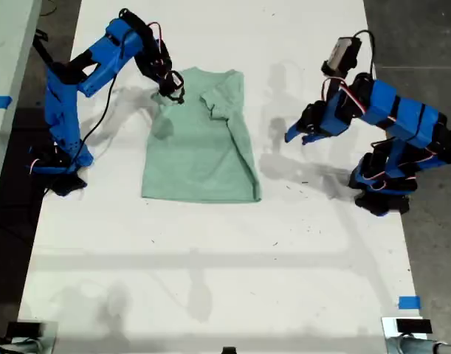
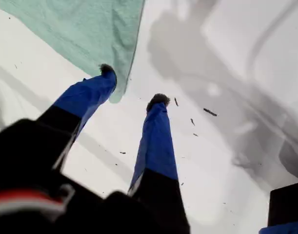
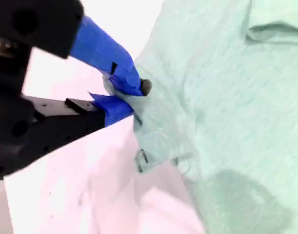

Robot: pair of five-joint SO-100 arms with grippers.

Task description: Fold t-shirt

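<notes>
White surface (image 1: 210,280) carries a t-shirt (image 1: 199,151) lying flat toward the far middle in the exterior view, one sleeve folded inward. Second pincer (image 3: 127,97), at that view's left, is clamped on the shirt's edge. First pincer (image 2: 134,100), at its right, gapes apart, holding nothing.

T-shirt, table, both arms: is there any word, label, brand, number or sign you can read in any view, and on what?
None can be read in any view.
T-shirt: plain, no print; a small tab at its edge near my second gripper may be a tag, too blurred to read.
Table: bare white, only blue tape pieces without writing.
My first gripper and both arms: no lettering visible.
</notes>
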